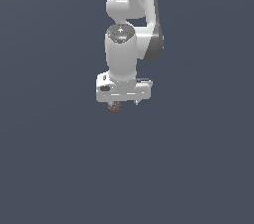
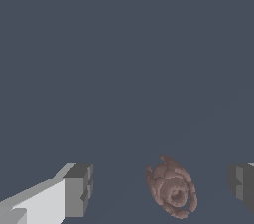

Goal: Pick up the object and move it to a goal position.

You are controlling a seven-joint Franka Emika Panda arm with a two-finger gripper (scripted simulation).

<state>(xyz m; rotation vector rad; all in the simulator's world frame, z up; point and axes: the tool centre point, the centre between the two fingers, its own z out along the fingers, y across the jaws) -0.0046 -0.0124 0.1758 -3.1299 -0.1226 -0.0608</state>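
Observation:
The object (image 2: pixel 171 187) is a small reddish-brown bumpy lump lying on the dark grey surface. In the wrist view it sits between the two grey fingertips (image 2: pixel 79 189), nearer to one of them and touching neither. My gripper (image 2: pixel 161 188) is open around it. From the exterior view the object (image 1: pixel 114 108) peeks out just under the white hand, and the gripper (image 1: pixel 121 103) is mostly hidden by the hand's body.
The white arm (image 1: pixel 131 15) rises from the hand toward the top of the exterior view. A plain dark grey surface (image 1: pixel 59 168) surrounds it.

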